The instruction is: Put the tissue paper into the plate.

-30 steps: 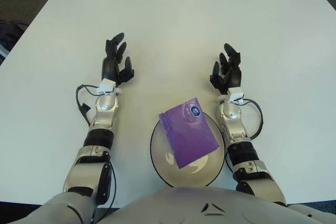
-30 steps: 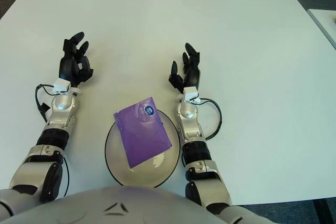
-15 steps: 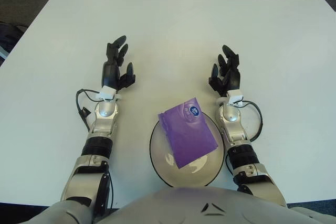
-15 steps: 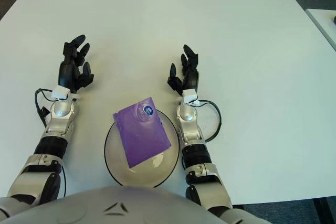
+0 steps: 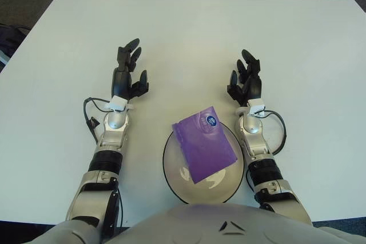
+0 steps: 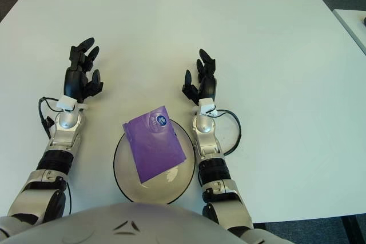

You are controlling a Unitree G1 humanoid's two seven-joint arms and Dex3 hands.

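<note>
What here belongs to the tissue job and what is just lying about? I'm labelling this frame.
Job:
purple tissue pack, lying in the plate
plate
left hand, open, left of the plate
right hand, open, beyond the plate's right rim

Not the job:
white table

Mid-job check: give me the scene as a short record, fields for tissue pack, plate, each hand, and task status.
tissue pack: purple tissue pack lying in the plate, one corner over the far rim
plate: white plate on the white table, near edge, between the arms
left hand: left hand open, holding nothing, left of the plate
right hand: right hand open, holding nothing, beyond the plate's right side
task status: pack appears placed
</note>
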